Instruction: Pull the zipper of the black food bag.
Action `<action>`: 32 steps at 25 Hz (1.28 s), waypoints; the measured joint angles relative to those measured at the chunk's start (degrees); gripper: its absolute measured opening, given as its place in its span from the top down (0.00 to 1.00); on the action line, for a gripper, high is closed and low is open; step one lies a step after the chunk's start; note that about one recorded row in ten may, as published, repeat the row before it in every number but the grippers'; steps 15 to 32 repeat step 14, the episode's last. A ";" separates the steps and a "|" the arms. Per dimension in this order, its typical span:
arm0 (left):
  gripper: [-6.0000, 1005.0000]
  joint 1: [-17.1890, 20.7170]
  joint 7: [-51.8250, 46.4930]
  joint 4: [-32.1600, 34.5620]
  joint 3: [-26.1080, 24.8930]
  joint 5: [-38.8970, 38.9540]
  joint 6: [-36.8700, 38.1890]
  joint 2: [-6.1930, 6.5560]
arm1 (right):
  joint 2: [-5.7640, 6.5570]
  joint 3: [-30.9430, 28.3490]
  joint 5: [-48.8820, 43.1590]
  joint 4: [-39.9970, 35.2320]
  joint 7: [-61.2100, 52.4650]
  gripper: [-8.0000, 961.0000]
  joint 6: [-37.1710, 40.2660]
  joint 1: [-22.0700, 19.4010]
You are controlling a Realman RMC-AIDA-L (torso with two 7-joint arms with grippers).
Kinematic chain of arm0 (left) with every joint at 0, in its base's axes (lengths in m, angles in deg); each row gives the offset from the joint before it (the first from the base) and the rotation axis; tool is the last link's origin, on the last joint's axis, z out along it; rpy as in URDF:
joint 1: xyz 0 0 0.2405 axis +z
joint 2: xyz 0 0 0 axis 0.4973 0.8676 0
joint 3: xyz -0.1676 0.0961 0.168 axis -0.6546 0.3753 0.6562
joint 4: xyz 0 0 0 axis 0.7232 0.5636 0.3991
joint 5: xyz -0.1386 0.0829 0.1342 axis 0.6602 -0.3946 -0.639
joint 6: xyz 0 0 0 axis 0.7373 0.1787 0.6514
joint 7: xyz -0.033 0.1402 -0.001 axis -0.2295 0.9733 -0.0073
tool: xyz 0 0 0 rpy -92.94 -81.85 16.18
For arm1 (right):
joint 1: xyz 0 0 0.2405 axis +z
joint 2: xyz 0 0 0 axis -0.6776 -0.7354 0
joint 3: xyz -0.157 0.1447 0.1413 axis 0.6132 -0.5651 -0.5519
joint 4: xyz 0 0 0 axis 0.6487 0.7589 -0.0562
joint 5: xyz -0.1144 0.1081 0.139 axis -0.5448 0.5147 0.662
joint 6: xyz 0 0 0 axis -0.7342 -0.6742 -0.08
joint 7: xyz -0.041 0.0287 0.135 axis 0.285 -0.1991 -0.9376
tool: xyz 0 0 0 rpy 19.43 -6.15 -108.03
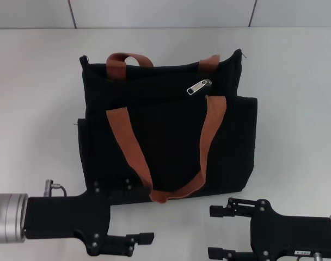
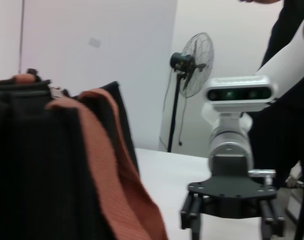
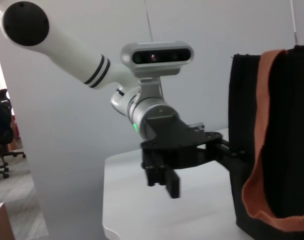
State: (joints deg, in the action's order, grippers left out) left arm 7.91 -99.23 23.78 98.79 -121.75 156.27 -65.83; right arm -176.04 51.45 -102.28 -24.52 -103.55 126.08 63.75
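White tabletop (image 1: 35,109) is carrying the black food bag (image 1: 171,147), which is standing upright near its middle, closed, so its contents are hidden. 1 brown-orange strap is draping over the bag's face. Left gripper (image 1: 124,217) is sitting at the bag's near left corner, fingers spread wide around nothing. Right gripper (image 1: 222,231) is hovering just off the near right corner, fingers likewise wide. Smallest, the zipper (image 1: 199,87) is glinting silver near the top edge's right end.
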 joint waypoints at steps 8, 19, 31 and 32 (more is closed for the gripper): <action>0.22 2.71 1.73 -0.20 0.10 -0.09 -0.03 -0.54 | 0.13 -0.21 0.13 -0.26 0.17 0.24 -0.01 0.01; 0.22 2.86 1.78 -0.47 0.23 -0.14 -0.01 -0.78 | 0.27 -0.39 0.14 -0.42 0.53 0.24 0.38 0.26; 0.22 2.86 1.78 -0.47 0.23 -0.14 -0.01 -0.78 | 0.27 -0.39 0.14 -0.42 0.53 0.24 0.38 0.26; 0.22 2.86 1.78 -0.47 0.23 -0.14 -0.01 -0.78 | 0.27 -0.39 0.14 -0.42 0.53 0.24 0.38 0.26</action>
